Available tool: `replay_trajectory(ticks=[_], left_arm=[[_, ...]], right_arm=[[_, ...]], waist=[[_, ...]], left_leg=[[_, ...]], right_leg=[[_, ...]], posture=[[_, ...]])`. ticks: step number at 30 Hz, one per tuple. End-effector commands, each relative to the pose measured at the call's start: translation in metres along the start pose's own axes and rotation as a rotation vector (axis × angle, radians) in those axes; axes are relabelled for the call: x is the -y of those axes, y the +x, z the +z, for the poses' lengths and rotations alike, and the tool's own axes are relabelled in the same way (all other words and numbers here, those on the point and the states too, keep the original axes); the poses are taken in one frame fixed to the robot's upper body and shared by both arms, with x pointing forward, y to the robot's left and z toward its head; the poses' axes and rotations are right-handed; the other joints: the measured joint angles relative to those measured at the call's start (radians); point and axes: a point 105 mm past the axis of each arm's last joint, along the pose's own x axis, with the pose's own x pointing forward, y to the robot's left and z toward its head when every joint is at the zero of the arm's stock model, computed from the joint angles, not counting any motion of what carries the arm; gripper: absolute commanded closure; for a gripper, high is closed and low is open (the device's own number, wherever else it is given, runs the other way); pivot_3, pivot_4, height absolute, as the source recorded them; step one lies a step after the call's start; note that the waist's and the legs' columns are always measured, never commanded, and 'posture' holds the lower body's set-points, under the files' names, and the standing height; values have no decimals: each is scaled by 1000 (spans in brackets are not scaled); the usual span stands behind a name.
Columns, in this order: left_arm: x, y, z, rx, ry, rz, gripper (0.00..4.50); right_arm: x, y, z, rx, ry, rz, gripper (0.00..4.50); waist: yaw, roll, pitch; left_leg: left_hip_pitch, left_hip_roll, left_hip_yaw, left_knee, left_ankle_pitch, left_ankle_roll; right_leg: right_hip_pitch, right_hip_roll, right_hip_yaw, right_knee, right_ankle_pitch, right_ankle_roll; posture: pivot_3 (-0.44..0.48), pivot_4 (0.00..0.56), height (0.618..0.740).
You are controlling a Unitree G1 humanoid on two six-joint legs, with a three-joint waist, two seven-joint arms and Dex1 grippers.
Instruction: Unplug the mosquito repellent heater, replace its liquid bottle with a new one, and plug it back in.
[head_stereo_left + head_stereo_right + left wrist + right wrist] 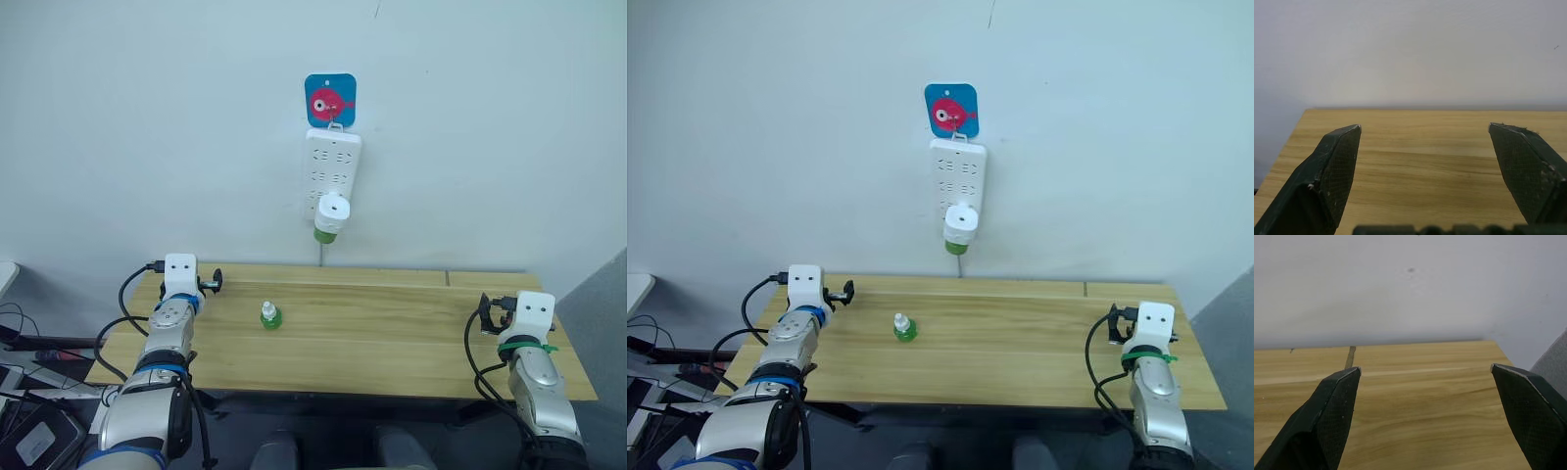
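While both pincers rest at the table's outer ends, no part of the task has begun. The left gripper (1425, 142) stands released, its two black fingers spread wide over bare wood with nothing between them. The right gripper (1425, 377) is likewise released and empty, above the wooden table (392, 333) near its far right end.

To the inner side of the left gripper, well apart from it, a small green bottle with a white cap (270, 315) stands upright on the table; this is judged to be the replacement liquid bottle. Beyond both grippers, high on the wall and roughly midway between them, the mosquito repellent heater (332, 210) sits plugged into the lowest part of the white power strip (333, 166), with a green bottle (325, 235) hanging beneath it. The power strip appears to hang from a hook on a blue and red wall plate (330, 100), though the attachment is too small to confirm.

Hazards:
- Pulling the heater with one gripper may lift or swing the strip off its hook, since nothing braces it.
- A sideways pull may bend the prongs.
- A reaching arm may topple the bottle on the table.
- A grip on the hanging bottle rather than the heater body may loosen it.
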Motion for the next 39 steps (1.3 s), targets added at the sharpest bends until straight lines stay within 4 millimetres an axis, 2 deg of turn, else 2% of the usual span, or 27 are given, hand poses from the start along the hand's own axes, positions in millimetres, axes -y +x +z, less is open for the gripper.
replay_trajectory(ticks=[1, 5, 7, 9, 12, 14, 17, 21, 25, 29, 34, 39], left_arm=[[-6, 1, 20, 75, -16, 0, 0], [-4, 0, 29, 116, -31, -48, 0], [-3, -1, 39, 148, -48, -98, 0], [2, -5, 67, 250, -64, -215, 392], [6, -8, 84, 277, -20, -307, 1177], [17, -12, 98, 306, 25, -392, 1729], [36, -18, 124, 356, 71, -517, 1729], [64, -28, 158, 412, 67, -677, 1729], [102, -40, 186, 442, 101, -865, 1729], [121, -43, 194, 436, 136, -968, 1729], [128, -38, 209, 453, 148, -983, 1729], [132, -33, 217, 460, 164, -981, 1729]], right_arm=[[3, -2, 17, 55, 4, 1, 50], [-2, -5, 31, 97, 8, 39, 50], [-6, -9, 44, 136, 30, 67, 50], [-17, -16, 65, 186, 34, 125, 0], [-31, -23, 86, 233, 7, 199, 0], [-43, -29, 100, 263, 19, 255, 0], [-64, -40, 126, 332, 35, 370, 0], [-87, -50, 149, 370, 81, 487, 0], [-111, -55, 156, 344, 118, 589, 0], [-127, -56, 154, 314, 144, 636, 0], [-139, -61, 155, 306, 155, 671, 0], [-143, -65, 154, 298, 152, 679, 0]], waist=[[0, 0, 0], [-1, 0, 0], [-2, 0, 0], [-3, 1, 1], [-6, 1, 1], [-6, 1, 1], [-5, 1, 1], [-6, 1, 2], [-6, 1, 2], [-17, 1, 2], [-34, 1, 3], [-35, 1, 5]], left_leg=[[0, 0, 0, 0, 0, 0], [0, 0, 0, 0, 0, 0], [0, 0, 0, 0, 0, 0], [0, 0, 0, 0, 0, 0], [-1, 1, 0, 0, 0, 0], [0, 1, -1, 0, 0, 0], [0, 0, -1, 1, 0, 0], [-1, 0, -1, 2, 0, 0], [-1, 0, -2, 2, 0, 0], [-1, 0, -2, 2, 0, 0], [-1, 1, -2, 1, 0, 0], [-1, 1, -2, 1, 0, 1]], right_leg=[[0, 0, 0, 0, 0, 0], [0, 0, 0, 0, 0, 0], [0, 0, 0, 0, 0, 0], [0, 0, 0, 0, 0, 0], [0, 1, 0, 0, 0, 0], [0, 1, 0, 0, 0, 0], [0, 1, 0, 0, 0, 0], [1, 1, -1, 0, 0, 0], [1, 1, -1, -1, 0, 0], [1, 1, -1, -1, 0, 0], [0, 2, -1, -1, 0, 0], [0, 2, -1, -1, 0, 0]], posture=[[-44, 79, 740], [-65, 81, 740], [-68, 85, 740], [-81, 92, 740], [-94, 97, 740], [-95, 97, 740], [-98, 103, 740], [-99, 103, 740], [-99, 102, 740], [-113, 102, 740], [-125, 110, 740], [-130, 116, 740]])
